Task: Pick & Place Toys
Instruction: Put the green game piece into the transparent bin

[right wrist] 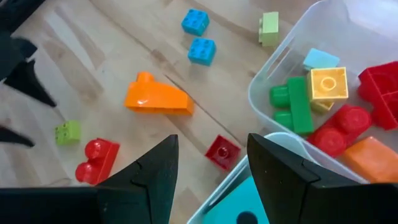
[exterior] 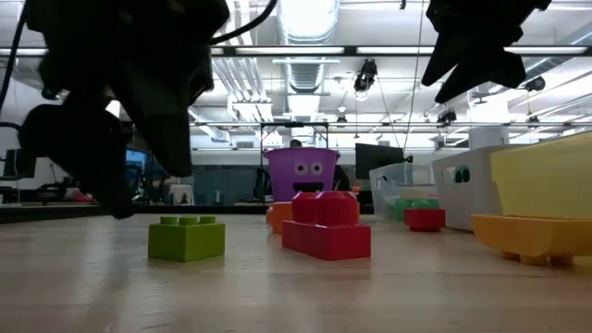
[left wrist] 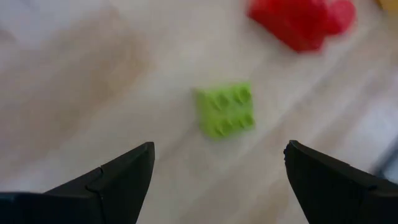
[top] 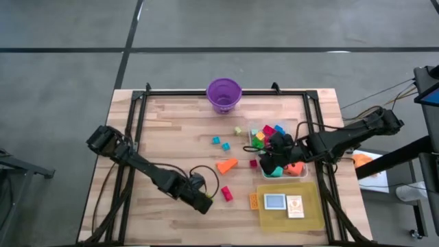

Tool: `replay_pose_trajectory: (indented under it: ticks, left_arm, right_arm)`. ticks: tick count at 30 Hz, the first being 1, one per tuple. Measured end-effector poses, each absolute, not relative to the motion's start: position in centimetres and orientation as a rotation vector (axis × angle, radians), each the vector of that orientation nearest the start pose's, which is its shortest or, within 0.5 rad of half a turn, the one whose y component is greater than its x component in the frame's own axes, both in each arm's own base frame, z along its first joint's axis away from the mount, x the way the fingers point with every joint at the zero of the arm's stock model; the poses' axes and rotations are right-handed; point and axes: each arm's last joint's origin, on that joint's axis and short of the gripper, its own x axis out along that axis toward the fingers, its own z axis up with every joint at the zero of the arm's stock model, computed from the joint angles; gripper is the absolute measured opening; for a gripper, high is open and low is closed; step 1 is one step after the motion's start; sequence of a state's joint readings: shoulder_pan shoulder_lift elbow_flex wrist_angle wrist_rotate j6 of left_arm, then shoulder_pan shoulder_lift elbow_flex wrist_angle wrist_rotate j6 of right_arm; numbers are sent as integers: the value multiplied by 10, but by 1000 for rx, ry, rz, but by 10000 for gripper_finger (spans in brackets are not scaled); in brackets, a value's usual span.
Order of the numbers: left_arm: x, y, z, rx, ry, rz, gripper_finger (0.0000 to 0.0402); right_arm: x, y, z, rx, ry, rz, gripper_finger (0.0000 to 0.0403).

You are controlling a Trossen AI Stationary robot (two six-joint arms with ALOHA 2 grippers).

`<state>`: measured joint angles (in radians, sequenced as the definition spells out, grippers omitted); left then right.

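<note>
My left end effector (left wrist: 217,171) hung with its fingers apart just short of the green block (left wrist: 225,109), which lay on the desk (top: 171,137) beside the red block (left wrist: 301,22); I judged I should straddle it squarely, then close

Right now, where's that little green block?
In the high view the green block lies on the table's near part, just beside the left claw, with the red block alongside.

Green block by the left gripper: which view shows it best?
Left wrist view: the green block sits centred between the open left gripper's fingers, studs visible. Low view shows its side; right wrist view shows it small; high view hides it.
</note>
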<state>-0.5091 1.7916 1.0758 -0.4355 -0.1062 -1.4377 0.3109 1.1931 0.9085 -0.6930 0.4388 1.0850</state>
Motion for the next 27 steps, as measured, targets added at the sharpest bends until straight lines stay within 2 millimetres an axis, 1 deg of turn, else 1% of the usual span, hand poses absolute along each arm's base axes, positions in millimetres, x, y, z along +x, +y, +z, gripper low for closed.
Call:
replay_pose_trajectory:
  ticks: [2, 7, 10, 13, 17, 22, 25, 27]
  left_arm:
    - [299, -160, 158, -886, 1099, 525, 347]
    - [305, -153, 153, -874, 1103, 551, 347]
    - [314, -156, 152, -846, 1103, 523, 347]
    - [325, -161, 156, -817, 1104, 491, 347]
    - [329, -161, 146, -763, 1166, 550, 347]
    - [333, -165, 141, -735, 1186, 519, 346]
    - [335, -166, 140, -710, 1195, 501, 336]
    - [336, -166, 140, -693, 1197, 487, 314]
  right_arm:
    - [220, 60, 260, 659, 725, -577, 188]
    - [220, 61, 260, 679, 715, -581, 188]
    - [220, 61, 261, 684, 707, -576, 188]
    - [221, 61, 261, 686, 703, -571, 188]
    - [221, 61, 261, 687, 704, -568, 188]
    - [220, 62, 261, 682, 720, -555, 188]
    - [220, 62, 261, 675, 732, -541, 188]
    - [220, 62, 261, 676, 735, -538, 188]
